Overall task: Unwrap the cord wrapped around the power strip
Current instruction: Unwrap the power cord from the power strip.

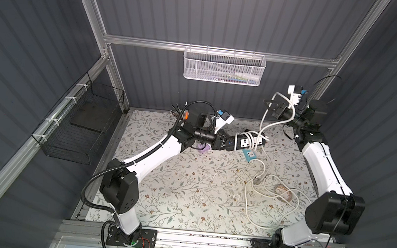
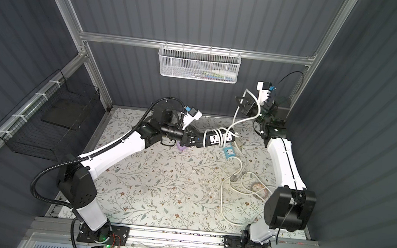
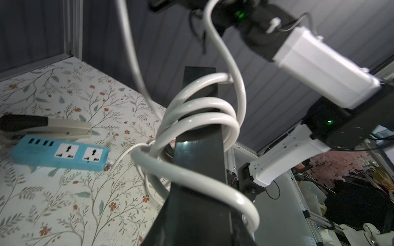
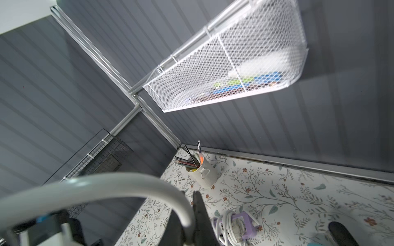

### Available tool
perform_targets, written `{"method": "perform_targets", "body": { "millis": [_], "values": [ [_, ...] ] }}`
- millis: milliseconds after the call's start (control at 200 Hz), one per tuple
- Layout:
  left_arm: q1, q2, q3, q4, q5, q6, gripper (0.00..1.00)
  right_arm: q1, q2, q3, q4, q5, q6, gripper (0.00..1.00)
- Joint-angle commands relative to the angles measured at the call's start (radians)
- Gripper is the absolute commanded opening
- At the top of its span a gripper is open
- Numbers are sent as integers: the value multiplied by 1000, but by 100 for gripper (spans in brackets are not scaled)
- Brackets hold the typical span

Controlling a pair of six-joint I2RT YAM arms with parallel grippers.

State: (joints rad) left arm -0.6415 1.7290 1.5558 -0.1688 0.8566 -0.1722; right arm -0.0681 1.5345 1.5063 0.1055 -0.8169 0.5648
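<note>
Mesh basket: hangs on the back wall, higher than both claws and left of the right one. Blue, green and white things lie in it, too blurred to name.
Wire basket: on the side wall, well apart from the left claw, out past its arm. A dark flat slab lies on its floor.
Cup: in the back corner behind the left claw. Pens and pencils stand in it.
Left claw: closed on one end of the black power strip, holding it off the tabletop.
Power strip: sticks out from the left claw toward the right arm, with a socket facing up in both top views.
Cord: white, with several turns around the strip toward its far end. From there it rises to the right claw.
Right claw: raised well above the strip and closed on the cord, which arches over it.
Blue strip: on the tabletop, just below the far end of the held strip.
Purple strip: on the tabletop under the left claw's wrist, with its own cord wound round it.
Loose cord: sprawls in loops on the tabletop, far below the right claw and beside that arm.
Edges: the right claw is near the back wall and the corner post.
Room: open floral tabletop lies on the near side of the left claw, between the two arms.
</note>
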Motion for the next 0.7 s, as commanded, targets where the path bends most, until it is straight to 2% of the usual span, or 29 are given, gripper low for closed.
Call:
{"method": "perform_targets", "body": {
  "millis": [0, 175, 340, 595, 695],
  "values": [
    [7, -19, 61, -71, -139, 85, 0, -55, -92, -58, -22, -34, 17, 0],
    [54, -100, -3, 17, -269, 48, 0, -143, -217, -206, -164, 24, -62, 0],
    [89, -216, -61, 72, -415, 71, 0, -153, -279, -313, -355, 241, -171, 0],
    [95, -353, -99, 58, -627, 160, 0, -154, -258, -397, -489, 511, -215, 0],
    [97, -387, -111, 57, -679, 181, 0, -155, -225, -421, -535, 546, -217, 0]
  ]
}}
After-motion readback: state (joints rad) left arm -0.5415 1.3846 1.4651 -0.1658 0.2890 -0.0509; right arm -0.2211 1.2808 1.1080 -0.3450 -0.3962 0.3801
